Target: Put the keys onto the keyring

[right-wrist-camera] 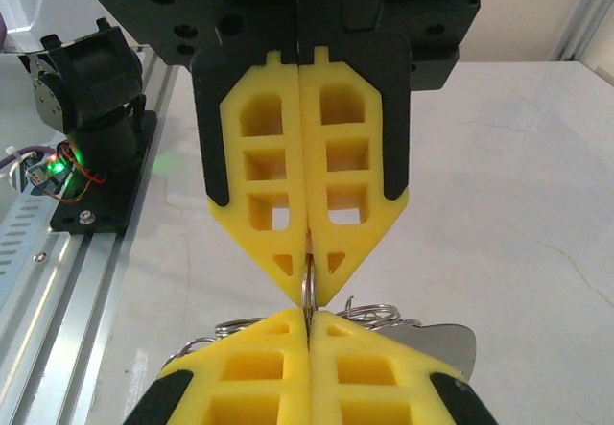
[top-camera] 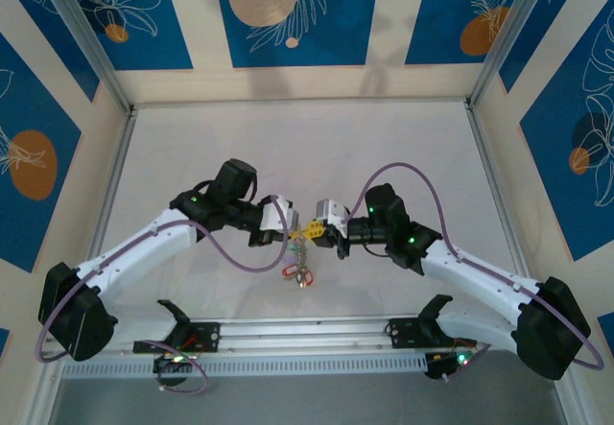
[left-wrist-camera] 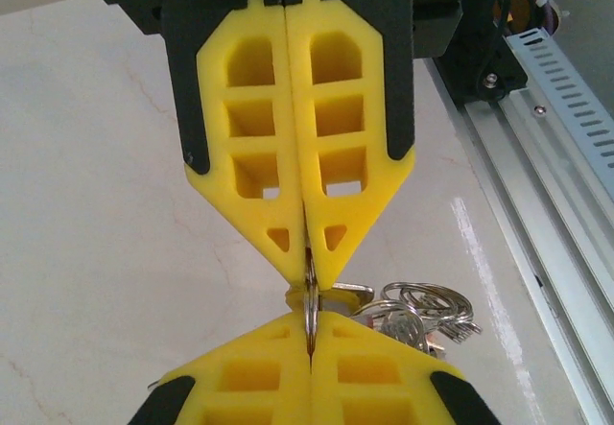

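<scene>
From above, the two arms meet over the middle of the white table [top-camera: 288,147]. The left gripper [top-camera: 300,230] and right gripper [top-camera: 319,228] point at each other, their yellow tips almost touching. Just below them a small bunch of keys [top-camera: 303,273] hangs, one with a red tag [top-camera: 291,271]. The overhead picture is too small to show the ring itself.

The wrist cameras show it. In the left wrist view, the right gripper's yellow fingers [left-wrist-camera: 254,156] are pressed together with the thin grey keyring [left-wrist-camera: 310,302] pinched edge-on at their tips. The left gripper's fingers come up from the bottom edge, also closed on the same loop. A cluster of silver keys and small rings sits just to the right of the loop, above the table, with a metal rail [left-wrist-camera: 566,147] beyond.

The right wrist view mirrors this: the left gripper's fingers [right-wrist-camera: 259,166] clamp the keyring from above and the right gripper's from below. It also shows a broad silver key blade [right-wrist-camera: 449,343] at the lower right, which the other views do not make out.
</scene>
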You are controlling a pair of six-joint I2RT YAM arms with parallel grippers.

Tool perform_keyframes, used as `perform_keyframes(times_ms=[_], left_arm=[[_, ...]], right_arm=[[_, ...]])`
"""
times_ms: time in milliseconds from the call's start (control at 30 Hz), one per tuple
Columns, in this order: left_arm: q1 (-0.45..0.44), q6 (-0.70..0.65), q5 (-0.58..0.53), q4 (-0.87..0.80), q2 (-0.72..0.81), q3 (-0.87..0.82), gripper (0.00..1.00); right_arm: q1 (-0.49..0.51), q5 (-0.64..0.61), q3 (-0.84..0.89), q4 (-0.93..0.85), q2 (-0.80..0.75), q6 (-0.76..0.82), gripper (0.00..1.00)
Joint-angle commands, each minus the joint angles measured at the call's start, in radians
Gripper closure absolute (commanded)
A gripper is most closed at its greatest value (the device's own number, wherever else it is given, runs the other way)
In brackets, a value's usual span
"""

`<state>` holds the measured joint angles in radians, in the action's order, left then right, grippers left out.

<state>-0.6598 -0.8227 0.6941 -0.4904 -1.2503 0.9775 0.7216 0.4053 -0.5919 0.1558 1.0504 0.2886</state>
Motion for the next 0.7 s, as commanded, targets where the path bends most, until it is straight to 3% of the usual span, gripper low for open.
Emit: perform_keyframes(times_ms=[0,267,500,667], left_arm=[[0.005,-0.030,-0.070,-0.078,-0.023,0.015,1.00],[0.007,-0.031,-0.047,-0.054,-0.005,0.007,1.00],[0.032,0.029,0.037,0.063,0.054,-0.034,1.00],[0.034,0.061,0.038,0.169,0.113,-0.091,1.00]], right_arm=[[-0.007,0.069,-0.023,0.068,-0.010,-0.003,1.00],[-0.008,0.076,-0.019,0.087,0.016,-0.009,1.00],[-0.007,0.062,0.007,0.079,0.010,-0.016,1.00],[-0.006,0.067,0.021,0.075,0.020,-0.037,1.00]])
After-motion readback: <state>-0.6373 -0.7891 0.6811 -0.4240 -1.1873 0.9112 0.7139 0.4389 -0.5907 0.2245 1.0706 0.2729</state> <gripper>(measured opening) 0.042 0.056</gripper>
